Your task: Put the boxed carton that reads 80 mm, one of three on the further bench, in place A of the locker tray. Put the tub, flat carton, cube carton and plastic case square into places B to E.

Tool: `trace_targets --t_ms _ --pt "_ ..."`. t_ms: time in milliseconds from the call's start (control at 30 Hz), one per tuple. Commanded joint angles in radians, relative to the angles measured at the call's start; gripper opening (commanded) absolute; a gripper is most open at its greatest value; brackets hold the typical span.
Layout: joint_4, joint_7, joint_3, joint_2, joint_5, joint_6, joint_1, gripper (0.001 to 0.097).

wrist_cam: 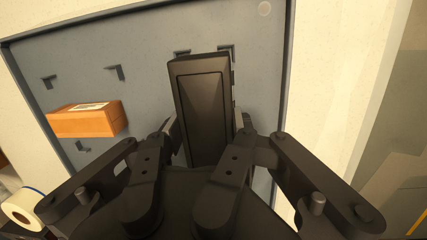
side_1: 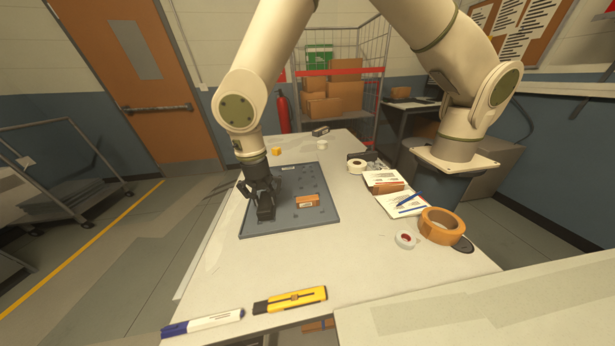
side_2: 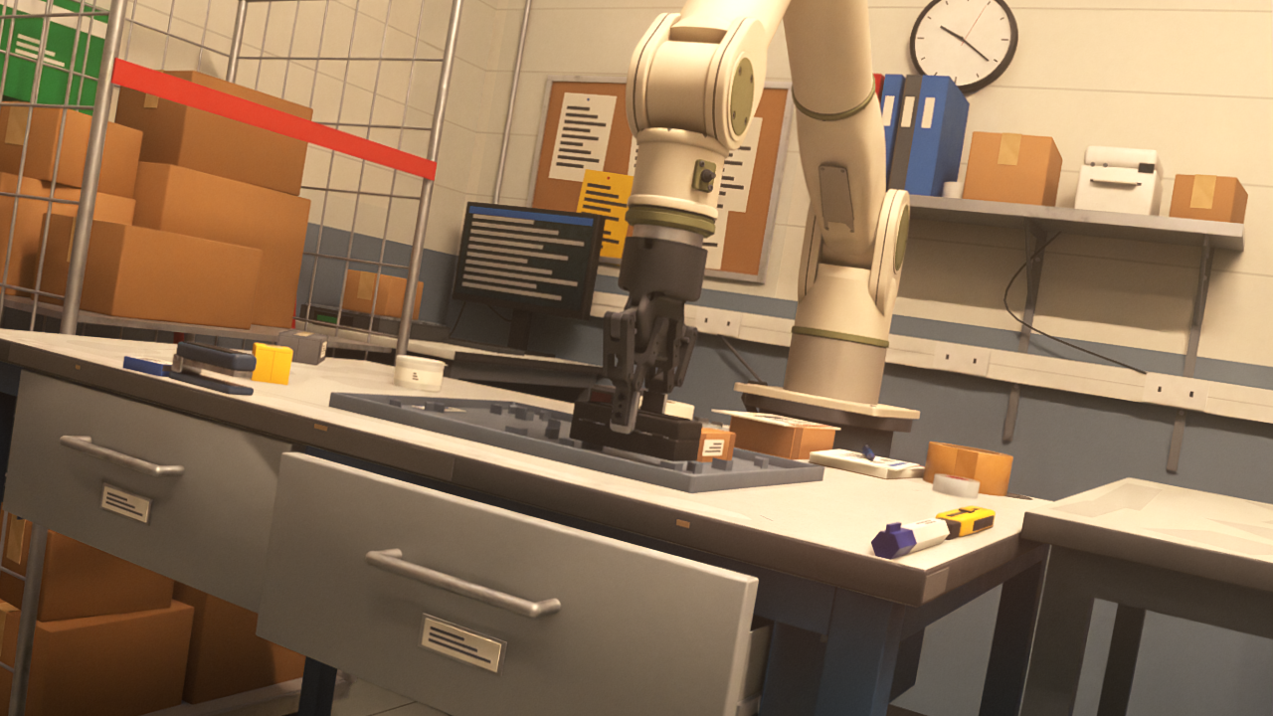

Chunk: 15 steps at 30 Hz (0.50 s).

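The grey locker tray lies on the near bench. A small brown carton with a white label sits in a place on its right side. My gripper is closed around the dark plastic case, which rests flat in a place at the tray's near left corner. The case lies between the raised corner marks. A yellow cube carton and a white tub stand on the bench beyond the tray. A dark flat carton lies at the bench's far end.
A wire cage of brown boxes stands behind the bench. Right of the tray lie a white tape roll, papers with a pen and an orange tape roll. A yellow knife and a marker lie at the near edge.
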Motion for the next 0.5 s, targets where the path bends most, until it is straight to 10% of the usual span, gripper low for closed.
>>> trace_targets --t_ms 0,467 --pt "-0.001 0.0 0.0 -0.001 0.0 0.0 0.0 0.008" --pt "0.0 0.0 0.0 0.006 0.0 -0.007 0.0 0.008"
